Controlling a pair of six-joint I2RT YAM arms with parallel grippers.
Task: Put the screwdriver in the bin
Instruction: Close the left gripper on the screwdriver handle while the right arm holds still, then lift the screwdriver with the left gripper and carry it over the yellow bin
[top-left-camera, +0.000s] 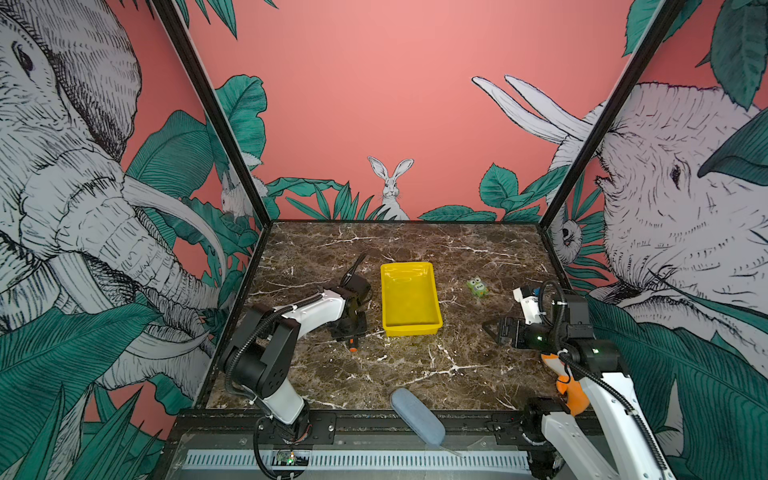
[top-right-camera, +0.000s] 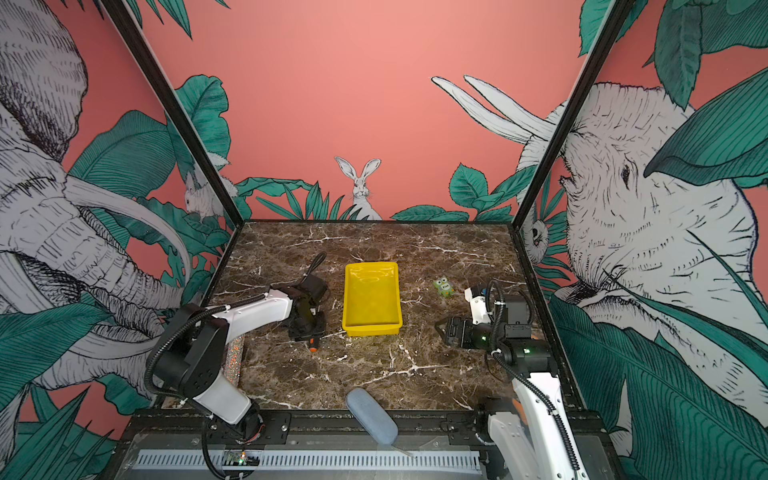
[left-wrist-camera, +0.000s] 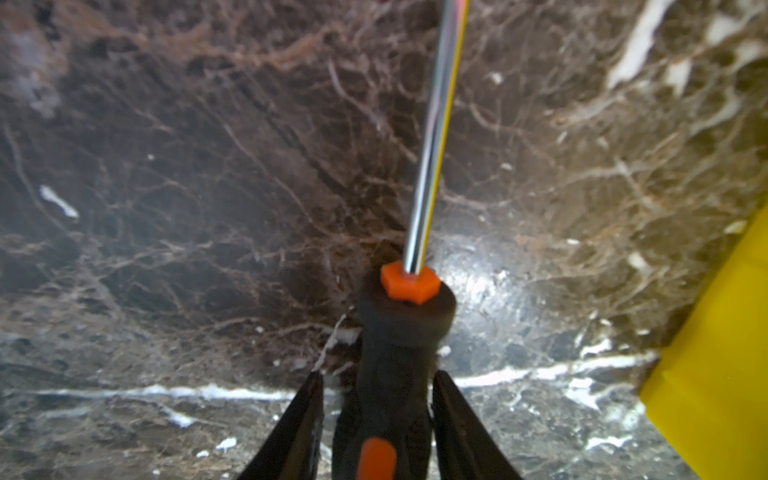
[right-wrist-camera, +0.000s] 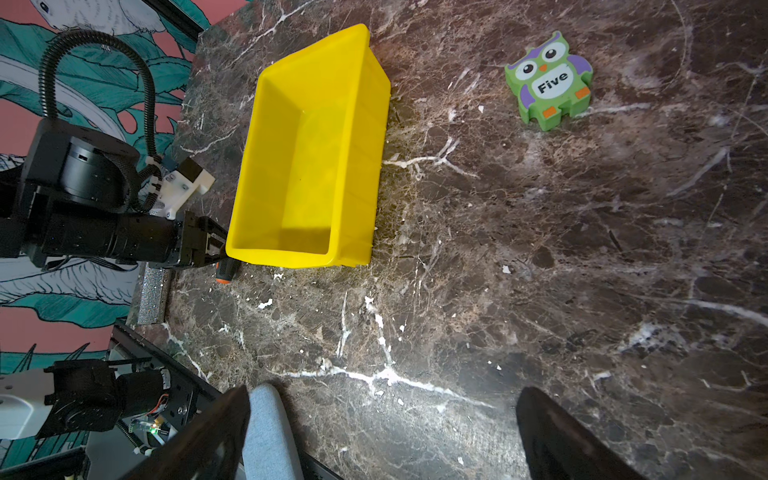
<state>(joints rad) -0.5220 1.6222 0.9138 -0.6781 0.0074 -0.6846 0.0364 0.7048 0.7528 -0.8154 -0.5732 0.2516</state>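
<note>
Low over the table (top-left-camera: 415, 374), the left gripper (left-wrist-camera: 379, 376) has its jaws straddling the screwdriver (left-wrist-camera: 399, 353), a sliver of gap showing, not clamped. It lies left of centre, beside the bin (top-left-camera: 411, 330). The right gripper (right-wrist-camera: 395, 436) gapes wide, empty. The owl block (right-wrist-camera: 548, 81) sits right of the bin and the grey pouch (top-left-camera: 417, 419) overhangs the front edge.

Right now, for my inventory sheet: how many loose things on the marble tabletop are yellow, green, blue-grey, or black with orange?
Yellow: 1, the bin
Green: 1, the owl block
Blue-grey: 1, the oblong pouch at the front edge
Black with orange: 1, the screwdriver
Total: 4
</note>
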